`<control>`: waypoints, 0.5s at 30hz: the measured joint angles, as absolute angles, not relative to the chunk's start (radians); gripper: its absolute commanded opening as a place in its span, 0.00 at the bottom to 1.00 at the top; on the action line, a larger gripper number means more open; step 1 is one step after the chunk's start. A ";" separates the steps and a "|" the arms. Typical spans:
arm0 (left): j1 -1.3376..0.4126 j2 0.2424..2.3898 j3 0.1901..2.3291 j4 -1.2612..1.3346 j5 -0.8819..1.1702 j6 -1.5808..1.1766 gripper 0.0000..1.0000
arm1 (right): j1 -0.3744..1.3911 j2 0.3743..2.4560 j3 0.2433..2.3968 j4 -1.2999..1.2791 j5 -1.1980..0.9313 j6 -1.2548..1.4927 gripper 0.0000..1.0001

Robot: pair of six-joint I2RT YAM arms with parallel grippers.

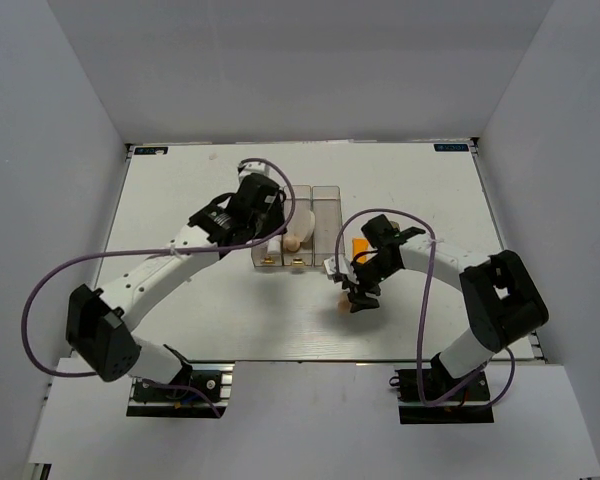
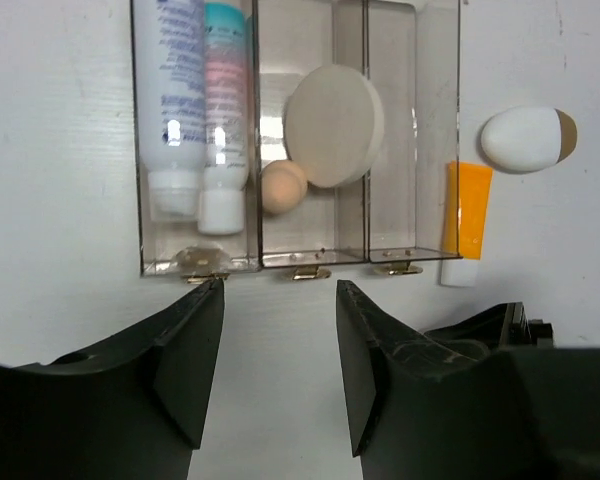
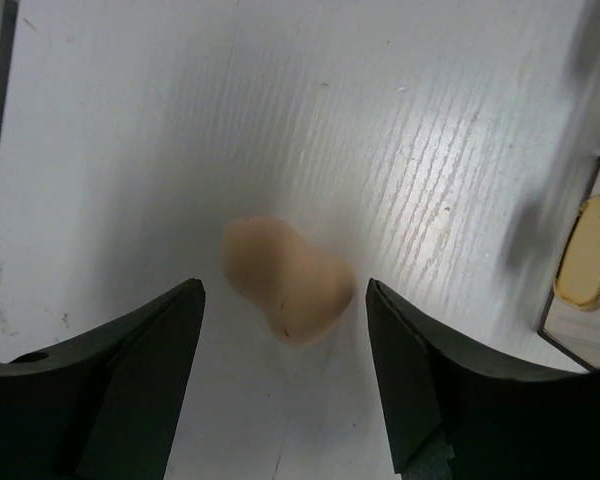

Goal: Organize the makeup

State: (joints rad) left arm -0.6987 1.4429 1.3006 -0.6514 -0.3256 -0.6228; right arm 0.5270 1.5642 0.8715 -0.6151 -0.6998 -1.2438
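Note:
The makeup is partly in three clear bins [image 2: 412, 200]. The left bin holds two white tubes [image 2: 175, 100], and the middle one a round cream puff [image 2: 333, 125] and a beige sponge [image 2: 283, 187]. To the right of the bins an orange white-capped tube [image 2: 466, 222] and a white-tan oval [image 2: 527, 139] lie on the table. My left gripper [image 2: 280, 340] hovers open over the left bin, with nothing between its fingers. Another beige sponge [image 3: 288, 292] lies on the table between the open fingers of my right gripper [image 3: 283, 290], touching neither.
The bins [image 1: 325, 205] stand at the table's middle, with gold latches [image 3: 590, 250] on their near ends. The orange tube [image 1: 359, 245] lies just behind my right gripper [image 1: 358, 298]. White walls enclose the table on three sides.

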 measured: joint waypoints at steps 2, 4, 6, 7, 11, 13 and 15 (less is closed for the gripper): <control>-0.699 1.395 1.244 -0.651 -0.331 -0.648 0.59 | 0.543 1.582 0.871 -0.606 -0.676 -1.261 0.63; -0.699 1.360 1.200 -0.654 -0.335 -0.669 0.59 | 0.556 1.595 0.871 -0.597 -0.654 -1.271 0.48; -0.699 1.331 1.162 -0.653 -0.340 -0.688 0.59 | 0.567 1.603 0.871 -0.587 -0.640 -1.284 0.33; -0.699 1.315 1.143 -0.653 -0.343 -0.697 0.58 | 0.571 1.604 0.871 -0.583 -0.635 -1.290 0.22; -0.699 1.243 1.064 -0.652 -0.356 -0.730 0.57 | 0.574 1.602 0.875 -0.585 -0.631 -1.298 0.06; -0.699 1.204 1.027 -0.645 -0.358 -0.746 0.57 | 0.574 1.599 0.889 -0.606 -0.634 -1.297 0.05; -0.699 1.157 0.982 -0.640 -0.358 -0.761 0.57 | 0.574 1.588 0.922 -0.638 -0.649 -1.290 0.06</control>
State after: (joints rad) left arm -0.6987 1.1572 0.9825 -0.6395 -0.3584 -0.7609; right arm 0.5743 1.5883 0.9218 -0.6376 -0.6495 -1.2900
